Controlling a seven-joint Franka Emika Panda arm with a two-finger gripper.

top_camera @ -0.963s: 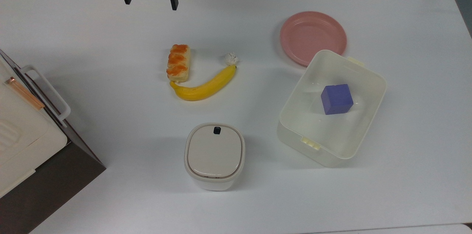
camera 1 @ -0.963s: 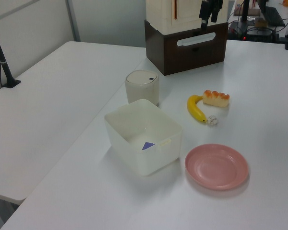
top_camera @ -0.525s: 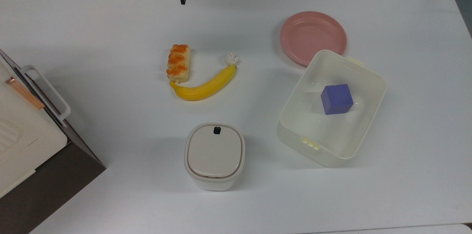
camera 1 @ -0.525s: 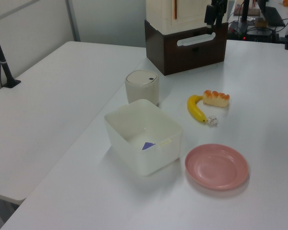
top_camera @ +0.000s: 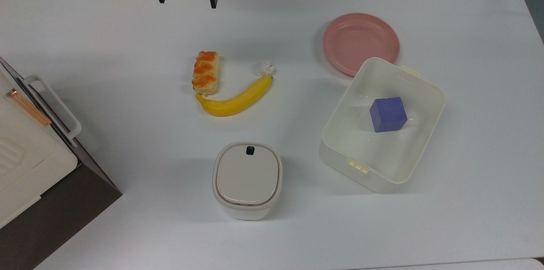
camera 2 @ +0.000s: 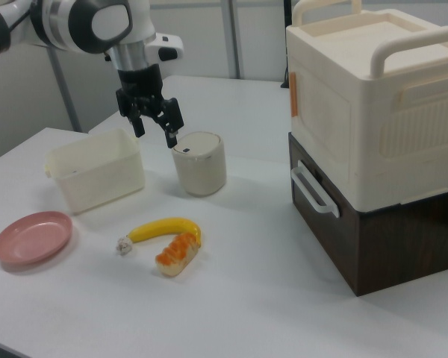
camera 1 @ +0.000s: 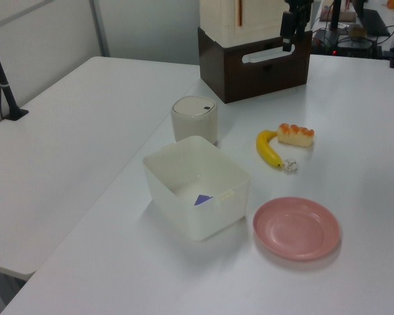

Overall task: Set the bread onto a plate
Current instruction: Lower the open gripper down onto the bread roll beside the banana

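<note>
Fingers spread wide, nothing between them. Gripper hangs above the table's far edge in the top view, up and a little to the top view's left of the bread. In the right view the gripper sits high over the scene, well clear of everything.

Change over the last second: gripper has slid toward the top view's right, closing part of its sideways offset from the bread, and the last half second added only a slight further nudge. Fingers were spread throughout. Nothing on the table has moved.

Bread lies flat on the table, long axis running up-down in the top view, its lower end touching or just short of the banana's tip; cannot tell which. Plate sits bare, well to the top view's right, its near rim just beside the white tub holding a purple block.

Reading: approach phase, no contact yet. Gripper appears to be lining up over the bread; descent just begun. Banana close by is a likely nuisance when grasping.
</note>
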